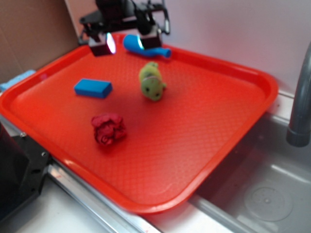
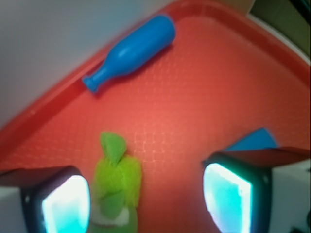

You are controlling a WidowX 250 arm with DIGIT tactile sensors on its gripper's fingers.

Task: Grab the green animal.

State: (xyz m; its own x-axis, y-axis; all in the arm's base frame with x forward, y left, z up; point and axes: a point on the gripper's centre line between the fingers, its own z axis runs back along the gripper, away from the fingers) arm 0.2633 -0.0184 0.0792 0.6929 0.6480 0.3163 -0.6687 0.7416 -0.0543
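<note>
The green animal (image 1: 152, 81) is a small yellow-green plush lying near the middle-back of the red tray (image 1: 204, 145). In the wrist view the green animal (image 2: 116, 189) lies low between my jaws, close to the left finger. My gripper (image 1: 124, 42) hovers above the tray's back edge, behind the toy, open and empty. Its fingers (image 2: 65, 204) glow cyan, and the gripper (image 2: 146, 201) is spread wide.
A blue bottle-shaped pin (image 1: 146, 47) lies along the tray's back rim, also in the wrist view (image 2: 131, 51). A blue block (image 1: 93, 88) lies left of the toy. A red wrinkly cloth ball (image 1: 109, 128) sits nearer the front. A grey faucet (image 1: 300, 97) and sink are at right.
</note>
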